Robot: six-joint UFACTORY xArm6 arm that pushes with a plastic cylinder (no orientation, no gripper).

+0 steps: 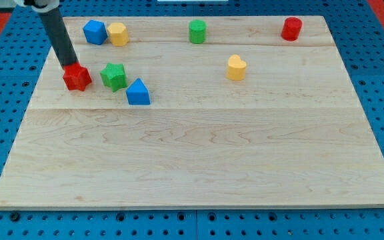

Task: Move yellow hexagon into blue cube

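The yellow hexagon [118,33] sits near the board's top left, touching the right side of the blue cube [94,31]. My tip [69,66] is below and left of them, at the top edge of a red star-shaped block [77,78]. The dark rod slants up to the view's top left.
A green star-shaped block [113,76] and a blue triangular block [138,92] lie right of the red star. A green cylinder [197,31] is at top centre, a red cylinder [291,29] at top right, a yellow heart-shaped block [236,67] right of centre. The wooden board [199,153] lies on a blue pegboard.
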